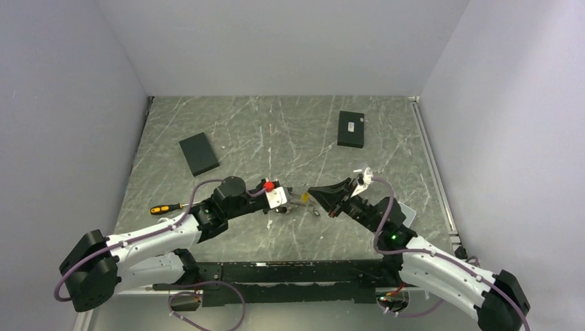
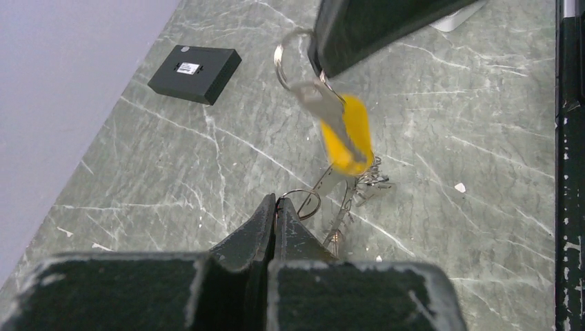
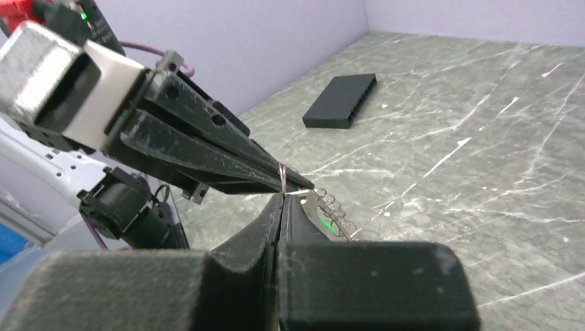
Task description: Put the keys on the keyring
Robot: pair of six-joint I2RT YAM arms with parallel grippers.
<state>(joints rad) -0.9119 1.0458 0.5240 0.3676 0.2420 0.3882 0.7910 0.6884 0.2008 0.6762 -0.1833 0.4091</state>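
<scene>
Reading is poor here: the white sticker on the black box at the far right carries print too small to make out. A second black box lies far left, and a screwdriver lies near the table's left edge, beside the left arm. The grey marbled table is walled left, far and right, with open stone across its far half between the boxes.

At mid-table the two grippers meet tip to tip. The right gripper has its fingers pressed together on the keyring, from which the keys, one yellow-headed, hang toward the stone. The left gripper also has its fingers pressed together, with a small wire loop at their tips. Whether that loop is pinched cannot be told.
</scene>
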